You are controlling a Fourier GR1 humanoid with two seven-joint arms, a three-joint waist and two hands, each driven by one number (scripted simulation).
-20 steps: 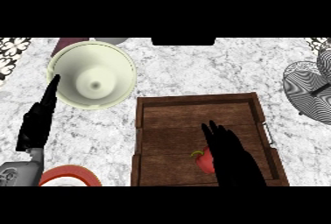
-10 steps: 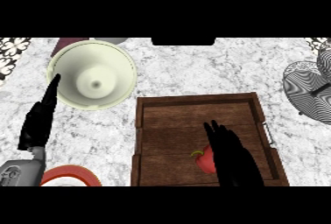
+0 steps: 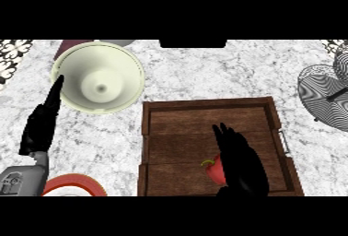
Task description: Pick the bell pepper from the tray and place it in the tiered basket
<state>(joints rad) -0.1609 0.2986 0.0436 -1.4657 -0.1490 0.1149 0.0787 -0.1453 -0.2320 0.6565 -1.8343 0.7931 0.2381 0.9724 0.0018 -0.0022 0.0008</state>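
A red bell pepper (image 3: 213, 169) with a green stem lies in the wooden tray (image 3: 183, 115), near its front. My right hand (image 3: 238, 163) lies over the pepper's right side with straight fingers pointing away from me, hiding most of it. The wire tiered basket (image 3: 325, 90) stands at the right edge of the counter, partly cut off. My left hand (image 3: 42, 122) rests open on the left, fingers up, beside the pale bowl.
A large cream bowl (image 3: 98, 76) sits at the back left. A red-rimmed plate (image 3: 73, 184) shows at the lower left edge. Marble counter lies between the tray and the basket.
The right hand has barely moved. The left hand has not moved.
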